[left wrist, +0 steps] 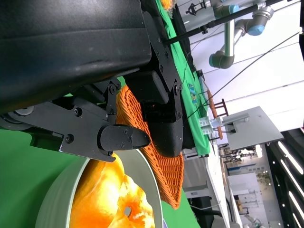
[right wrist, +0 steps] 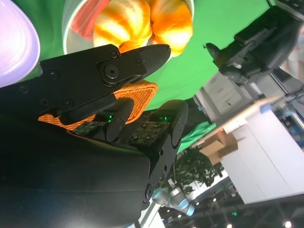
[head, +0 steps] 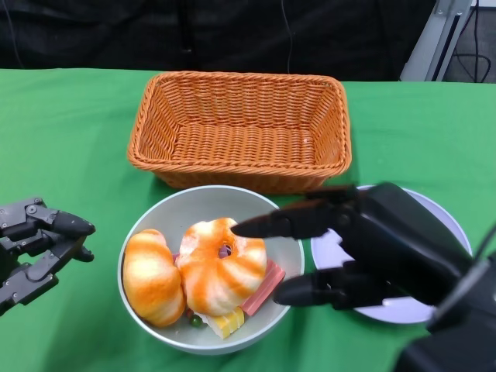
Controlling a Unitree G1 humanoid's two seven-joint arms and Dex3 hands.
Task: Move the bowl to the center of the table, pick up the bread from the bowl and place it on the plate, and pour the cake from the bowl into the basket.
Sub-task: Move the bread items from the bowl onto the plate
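A grey bowl (head: pixel 163 213) sits near the front middle of the green table. It holds a ring-shaped orange-and-white bread (head: pixel 221 263), a second oval bread (head: pixel 151 279), and pink and yellow cake pieces (head: pixel 260 291) under them. My right hand (head: pixel 349 248) hovers over the bowl's right rim, fingers apart, one fingertip above the ring bread, holding nothing. Left of the bowl, my left hand (head: pixel 35 244) stands mostly closed and apart from it. A white plate (head: pixel 446 221) lies to the right, partly hidden by my right hand. The bread (right wrist: pixel 142 21) also shows in the right wrist view.
An empty orange wicker basket (head: pixel 240 128) stands just behind the bowl. The green cloth (head: pixel 62 139) stretches free at the left and far right. In the left wrist view the basket (left wrist: pixel 166 175) and bowl rim (left wrist: pixel 61 190) lie close beyond my fingers.
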